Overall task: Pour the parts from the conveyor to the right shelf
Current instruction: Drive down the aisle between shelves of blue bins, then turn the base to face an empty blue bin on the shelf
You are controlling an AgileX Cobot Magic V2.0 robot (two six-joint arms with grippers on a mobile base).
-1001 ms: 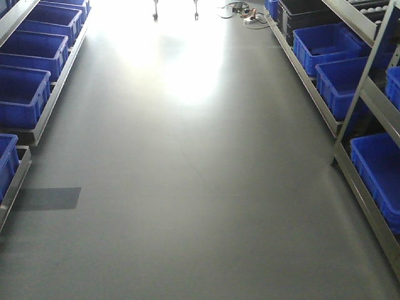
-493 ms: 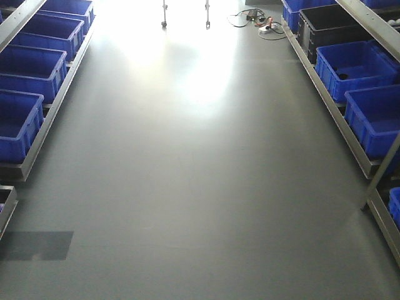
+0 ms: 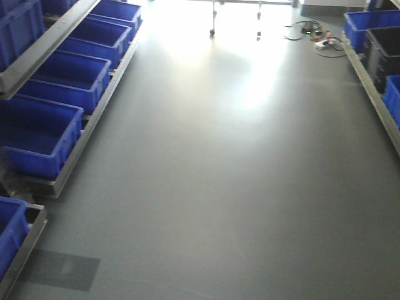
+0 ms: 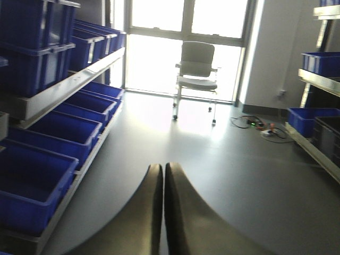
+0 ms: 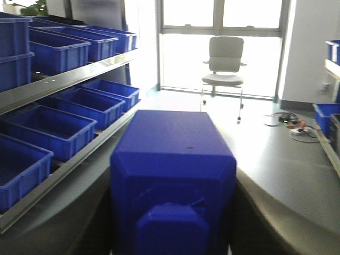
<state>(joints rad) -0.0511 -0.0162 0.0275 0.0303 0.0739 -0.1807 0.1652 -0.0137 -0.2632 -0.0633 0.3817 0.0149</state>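
One part (image 5: 171, 143) is held close under the right wrist camera, knob face toward the lens. The right gripper (image 5: 172, 170) is clamped on its sides, while the left gripper (image 4: 162, 169) is carried empty with its fingers pressed together. The conveyor is not seen in any view, and the right shelf (image 3: 375, 95) is reduced to a strip at the right edge of the front view. Trouble is most likely to be caused by heading: if this line is followed, the left shelf (image 3: 47, 47) and its bins (image 3: 47, 134) could be clipped, or the part could be tipped into the wrong rack. The cables (image 3: 315, 37) lying on the floor (image 3: 237, 175) near the right shelf could be run over when a correction is made. The part could also be loosened by a jolt, since how much of it is gripped cannot be told. Compared with half a second earlier, the front view is swung leftward: the left bins are shown larger and nearer, the right shelf is mostly lost past the edge, and the chair legs (image 3: 213, 17) are shifted rightward.
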